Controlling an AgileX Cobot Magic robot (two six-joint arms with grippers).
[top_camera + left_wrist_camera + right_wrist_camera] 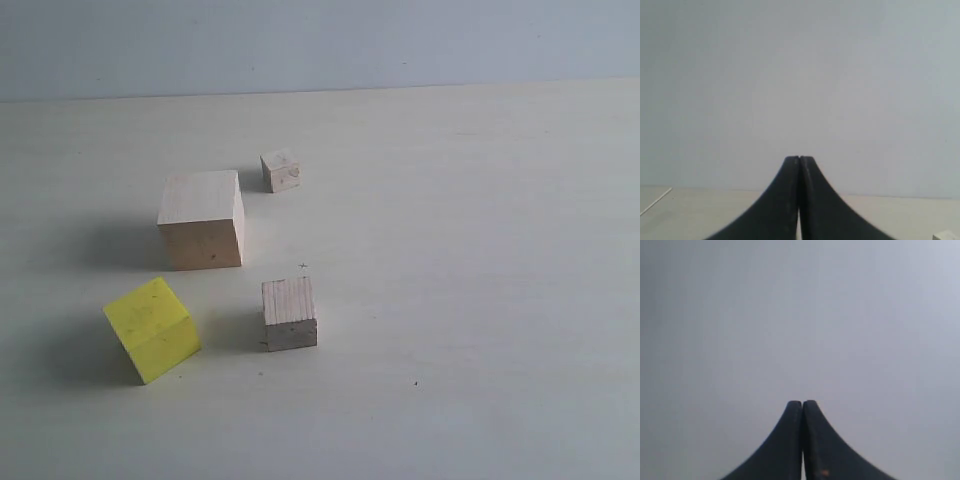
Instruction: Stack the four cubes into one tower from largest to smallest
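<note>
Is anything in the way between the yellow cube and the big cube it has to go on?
Nothing visible. Only bare table lies between the yellow cube and the big cube, and the big cube's top is bare.

It looks like a plain test lab: a bare pale tabletop [480,300] before an empty grey-blue wall [320,45].

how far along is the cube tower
Done: nothing is stacked. The big cube, yellow cube, small cube and tiny cube all sit apart on the table. In hand: nothing; the left gripper and right gripper are shut and empty. Left: yellow onto big, then small, then tiny.
</note>
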